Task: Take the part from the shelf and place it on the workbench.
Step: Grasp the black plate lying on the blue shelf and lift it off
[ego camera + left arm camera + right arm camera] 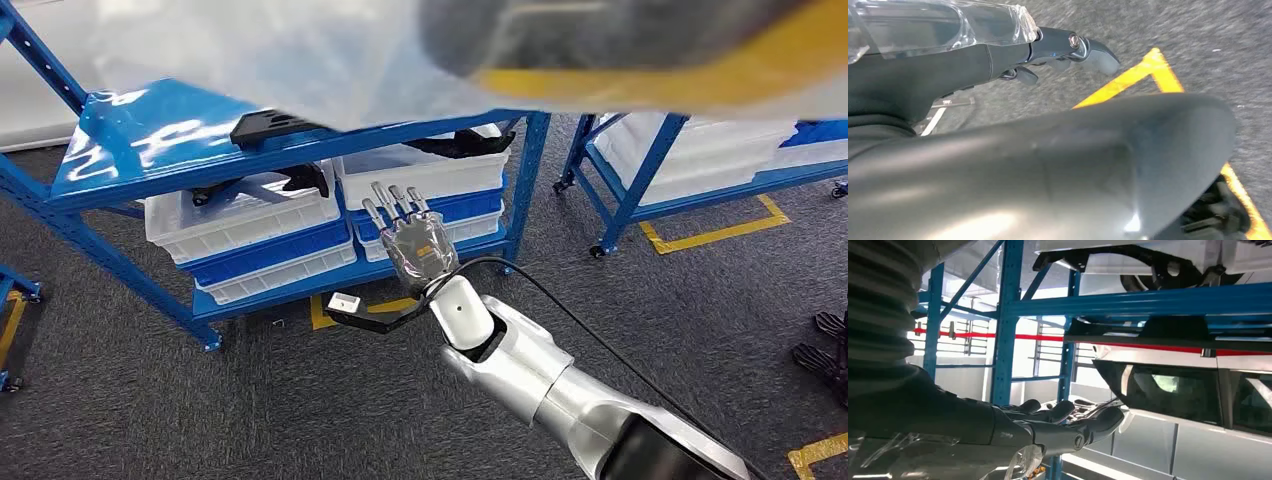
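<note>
A blue metal shelf (150,140) stands ahead of me. One black part (275,128) lies on its top deck. More black parts (265,182) rest in the white bins (240,225) one level down. My right hand (415,240) reaches toward the front of the right-hand bin (440,185), fingers straight and spread, holding nothing and short of the parts. In the right wrist view its dark fingers (1068,422) stretch out below the blue rail (1168,300), with a black part (1168,265) beyond the rail. My left hand (1063,47) hangs over the grey floor, fingers extended and empty.
A second blue rack with white bins (700,150) stands at the right. Yellow tape lines (715,235) mark the grey floor. A blurred grey and yellow shape (640,50) covers the top of the head view. A black cable (590,340) runs beside my right forearm.
</note>
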Controlling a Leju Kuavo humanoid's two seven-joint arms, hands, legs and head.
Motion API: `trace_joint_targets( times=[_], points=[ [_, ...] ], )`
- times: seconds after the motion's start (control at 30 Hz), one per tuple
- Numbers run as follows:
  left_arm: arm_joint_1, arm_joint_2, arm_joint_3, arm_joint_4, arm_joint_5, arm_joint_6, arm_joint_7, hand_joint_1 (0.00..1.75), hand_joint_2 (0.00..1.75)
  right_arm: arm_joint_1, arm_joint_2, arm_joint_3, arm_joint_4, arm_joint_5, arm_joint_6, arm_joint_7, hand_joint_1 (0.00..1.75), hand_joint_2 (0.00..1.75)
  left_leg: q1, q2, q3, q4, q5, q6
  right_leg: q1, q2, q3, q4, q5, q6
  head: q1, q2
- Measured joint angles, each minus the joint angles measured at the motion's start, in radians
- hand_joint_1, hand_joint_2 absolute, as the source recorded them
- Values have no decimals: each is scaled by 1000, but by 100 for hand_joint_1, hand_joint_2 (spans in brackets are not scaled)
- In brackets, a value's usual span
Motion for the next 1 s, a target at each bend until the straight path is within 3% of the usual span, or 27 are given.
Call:
trace_joint_targets(
  times=[0.07, 0.13, 0.23, 0.27, 0.3, 0.33, 0.4, 0.43, 0.47, 0.57, 0.63, 0.73, 0.8, 0.83, 0.87, 0.93, 1.0],
  points=[
    [0, -1, 0, 0, 0, 0, 0, 0, 0, -1, 3, 1, -1, -1, 0, 0, 0, 175, 4, 0, 16, -16, 4, 4, 3, -1, 8, -5, -3, 5, 0, 0],
    [-1, -1, 0, 0, 0, 0, -2, 0, 0, -6, 6, 4, -3, -2, -1, -1, 0, 175, 11, 1, 45, -41, 6, 13, 8, -4, -6, 39, -28, 11, 2, 0],
    [-2, -2, 0, 0, 0, 0, -3, 0, 0, -4, 4, 8, -3, -6, 0, 0, 0, 175, 12, 0, 72, -49, -9, 23, 9, -6, -121, 233, -91, 17, 4, 0],
    [-1, -2, 0, 0, 0, 0, -3, 0, 0, -2, 3, 10, -3, -8, 0, 0, 0, 175, 11, -1, 80, -48, -17, 24, 9, -6, -155, 272, -88, 19, 5, 0],
    [1, -3, 0, 0, 0, 0, -3, 0, 0, 0, 3, 12, -3, -8, 0, 0, 0, 175, 10, -2, 89, -48, -25, 23, 9, -6, -170, 269, -64, 19, 5, 0],
    [3, -3, 0, 0, 0, -1, -3, 0, 0, 0, 2, 13, -3, -8, 0, 0, 0, 175, 9, -4, 100, -47, -34, 22, 10, -7, -163, 223, -20, 17, 5, 0],
    [2, -4, 0, 0, 0, -1, -3, 0, 0, -1, 2, 16, -3, -8, 0, 0, 0, 175, 5, -5, 122, -45, -54, 17, 15, -7, -111, 76, 76, 6, 5, 0],
    [1, -5, 0, 0, 0, 0, -3, 0, 0, -3, 3, 17, -3, -8, 0, 0, 0, 175, 3, -5, 128, -44, -63, 13, 17, -8, -88, 19, 102, 0, 5, 0],
    [-1, -6, 0, 0, 0, 0, -3, 0, 0, -4, 4, 18, -3, -8, 0, 0, 0, 175, 2, -5, 131, -43, -70, 9, 20, -8, -74, -12, 112, -6, 5, 0],
    [-4, -7, 0, 0, 0, -1, -3, 0, 0, -8, 7, 20, -4, -8, 0, 0, 0, 175, 5, -3, 133, -42, -84, -7, 20, -6, -66, -29, 103, -17, 5, 0],
    [-5, -8, 0, 0, 0, 0, -3, 0, 0, -12, 11, 20, -5, -8, 0, -1, 0, 175, 9, -1, 112, 6, -112, -22, 12, -6, -57, -37, 99, -24, 4, 0],
    [-5, -9, 0, 0, 0, 0, -3, 0, 0, -13, 16, 20, -6, -9, 1, -1, 0, 175, 23, 0, 17, 179, -184, -41, 6, -8, -51, -39, 92, -28, 2, 0],
    [-3, -9, 0, 0, 0, 0, -3, 0, 0, -10, 17, 21, -6, -9, 2, -2, 0, 175, 34, 0, -47, 275, -201, -51, 3, -7, -44, -38, 84, -24, 2, 0],
    [-1, -9, 0, 0, 0, 0, -3, 0, 0, -9, 17, 22, -6, -9, 2, -3, 0, 175, 39, 1, -65, 286, -186, -58, -1, -7, -37, -38, 78, -20, 2, 0],
    [0, -9, 0, 0, 0, 0, -3, 0, 0, -7, 17, 22, -6, -10, 3, -4, 0, 175, 45, 1, -60, 252, -148, -64, -6, -6, -28, -38, 71, -14, 2, 0],
    [1, -9, 0, 0, 0, 0, -3, 0, 0, -7, 18, 23, -6, -10, 3, -4, 0, 175, 56, 4, -9, 99, -45, -78, -13, -5, -6, -38, 56, 1, 2, 0],
    [0, -10, 0, 0, 1, 0, -3, 0, 0, -9, 20, 23, -6, -10, 3, -4, 0, 175, 57, 3, 34, -12, 4, -76, -13, -3, 6, -38, 44, 17, 2, 0]
  ],
)
